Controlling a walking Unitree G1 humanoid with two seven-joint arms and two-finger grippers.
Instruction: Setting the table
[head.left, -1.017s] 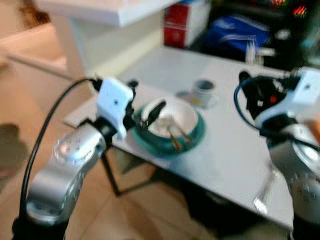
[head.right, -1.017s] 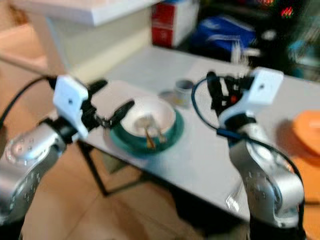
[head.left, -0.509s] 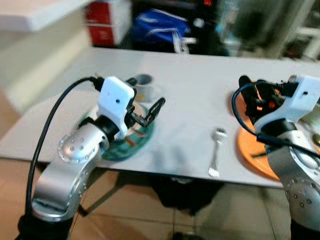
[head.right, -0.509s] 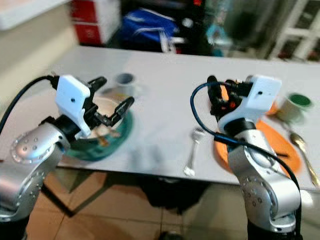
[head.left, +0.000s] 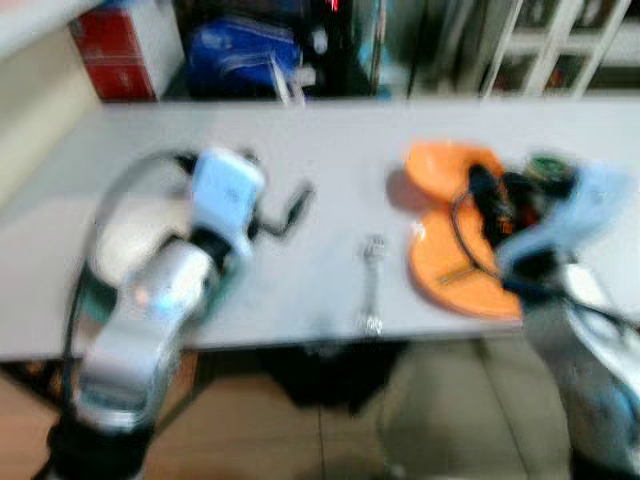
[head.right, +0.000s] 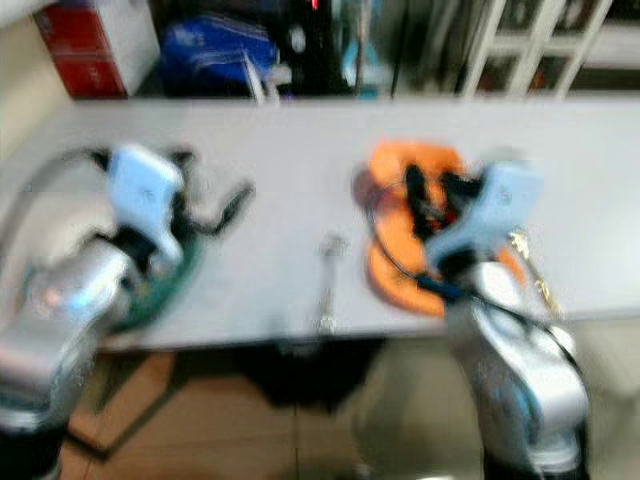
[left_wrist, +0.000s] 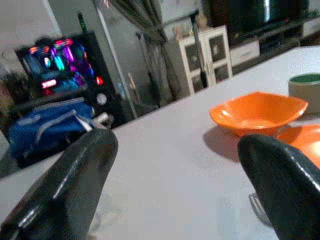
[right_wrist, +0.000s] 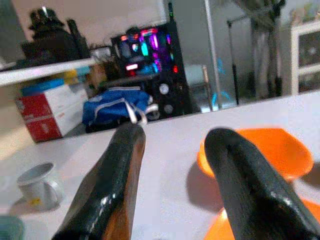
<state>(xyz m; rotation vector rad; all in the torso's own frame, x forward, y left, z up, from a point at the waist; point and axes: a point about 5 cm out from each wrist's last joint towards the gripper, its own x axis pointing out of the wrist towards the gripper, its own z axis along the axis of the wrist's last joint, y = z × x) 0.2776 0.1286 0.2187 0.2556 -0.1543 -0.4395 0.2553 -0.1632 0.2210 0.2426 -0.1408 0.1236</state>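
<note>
Left gripper (head.left: 285, 212): fingers spread, empty, over the desk (head.left: 330, 160) beside the teal plate (head.right: 165, 290).
Fork (head.left: 371, 285): lies alone mid-desk.
Orange plate (head.left: 450, 270), orange bowl (head.left: 440, 165): already laid.
Right gripper (head.right: 425, 200): fingers parted, empty.
Progress: partly set; fork likely unplaced.

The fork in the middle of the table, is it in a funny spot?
A bit. The fork lies alone on the bare table, between the teal plate and the orange plate, beside neither setting. Nothing looks spilled or broken, though the head views are blurred.
</note>
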